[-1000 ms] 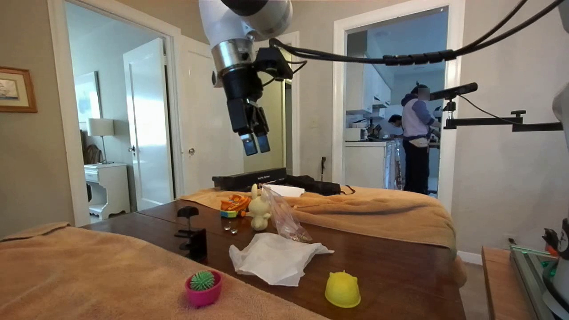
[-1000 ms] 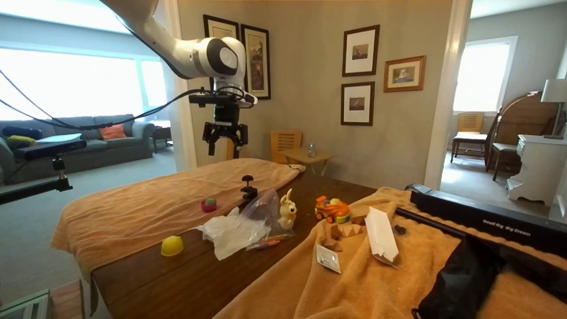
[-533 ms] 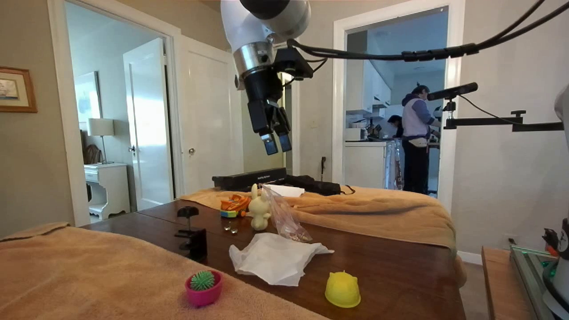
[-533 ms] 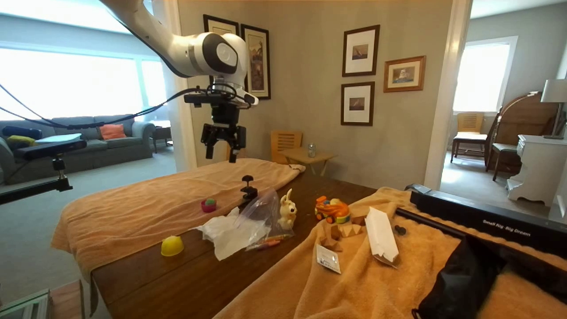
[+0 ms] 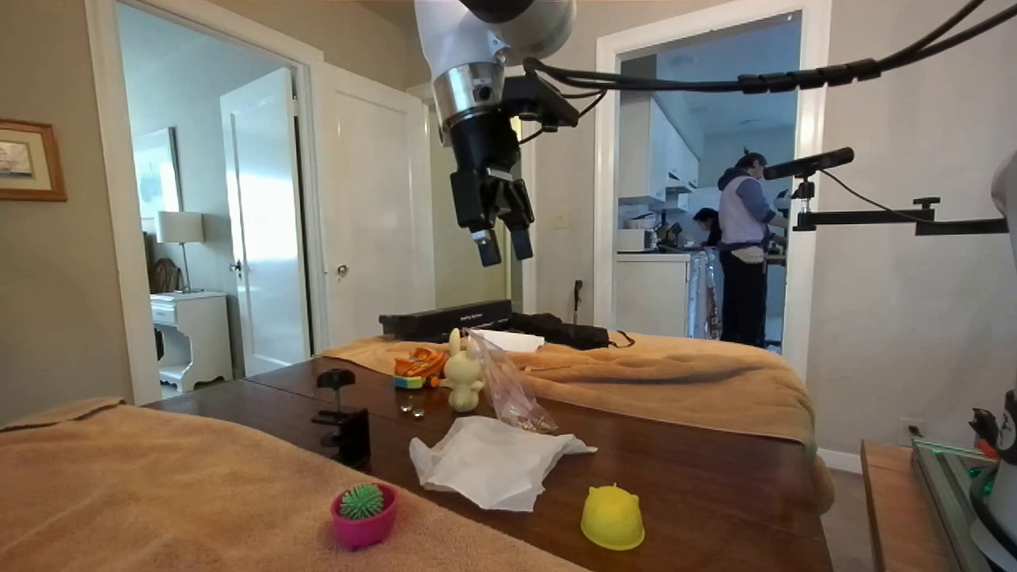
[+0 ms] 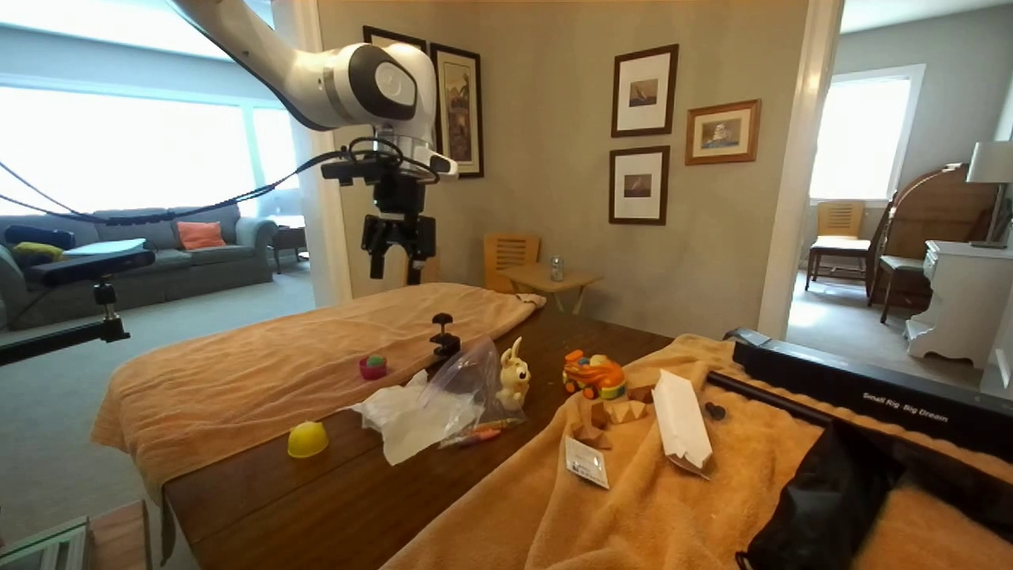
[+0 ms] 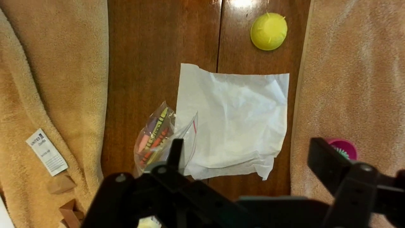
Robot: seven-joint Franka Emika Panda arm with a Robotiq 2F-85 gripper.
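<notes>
We saw the black two-fingered tool [image 5: 505, 248], its jaws wide apart, above the dark brown wooden bench [image 7: 139, 63]. There we found a creased white paper sheet [image 7: 234, 126], a clear plastic bag [image 6: 467, 380] of coloured crayons [image 7: 154, 133] overlapping its edge, and a yellow dome-shaped object [image 7: 269, 31] nearby.

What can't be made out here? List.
Crayons, exact count: wrist view, the pincer covers part of their clear bag.
Green spiky ball and pink pot: wrist view, partly hidden by the pincer.
Fine print on the white packet: wrist view, too small.
Whether the yellow dome is hollow: all views, its top hides its underside.
White carton: wrist view, cut by lower left corner.
Robot arm: both exterior views, cut by top edge.
</notes>
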